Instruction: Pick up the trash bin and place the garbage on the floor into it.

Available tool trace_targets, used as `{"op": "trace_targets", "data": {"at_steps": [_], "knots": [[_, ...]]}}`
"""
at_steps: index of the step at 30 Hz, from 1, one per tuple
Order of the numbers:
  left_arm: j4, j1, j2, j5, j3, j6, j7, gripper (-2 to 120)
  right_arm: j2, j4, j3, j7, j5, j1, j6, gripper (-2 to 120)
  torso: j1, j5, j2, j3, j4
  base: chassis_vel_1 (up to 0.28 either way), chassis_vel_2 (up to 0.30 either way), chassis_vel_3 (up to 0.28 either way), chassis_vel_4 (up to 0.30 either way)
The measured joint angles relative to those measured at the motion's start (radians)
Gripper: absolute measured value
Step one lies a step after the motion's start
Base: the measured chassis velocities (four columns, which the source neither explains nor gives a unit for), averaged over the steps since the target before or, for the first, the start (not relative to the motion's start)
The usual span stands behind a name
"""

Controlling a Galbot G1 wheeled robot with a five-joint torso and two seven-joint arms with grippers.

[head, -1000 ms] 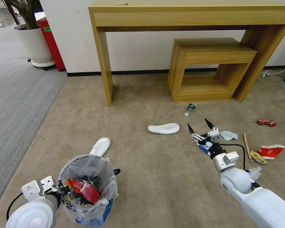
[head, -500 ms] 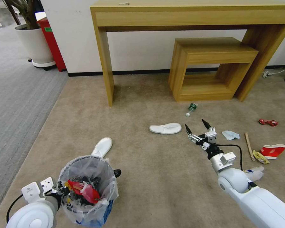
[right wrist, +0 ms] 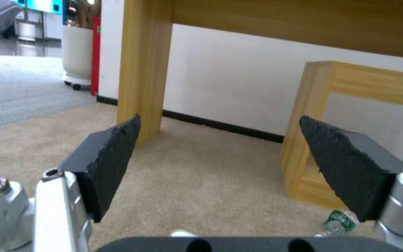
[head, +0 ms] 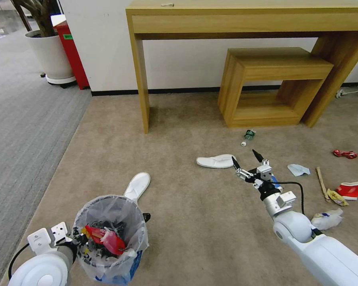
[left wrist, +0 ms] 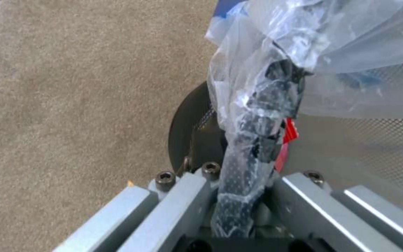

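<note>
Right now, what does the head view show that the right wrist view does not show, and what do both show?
Head view alone: the left gripper shut on the rim of the trash bin, two white slippers, a red paper cup and a tissue.

Right wrist view alone: the rough inner faces of the right gripper's black pads.

Both: the open right gripper, the crushed bottle, the beige floor and the wooden tables.
</note>
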Motion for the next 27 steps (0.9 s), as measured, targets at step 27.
{"op": "trace_targets", "data": {"at_steps": [27], "knots": [[0.046, -0.012, 0.004, -0.009, -0.087, -0.009, 0.001, 0, 0.03, -0.01, -0.027, 0.0, -0.014, 0.0, 0.0, 88, 0.0, 0.0, 0.0, 0.0, 0.0, 0.0, 0.0, 0.0, 0.0]]}}
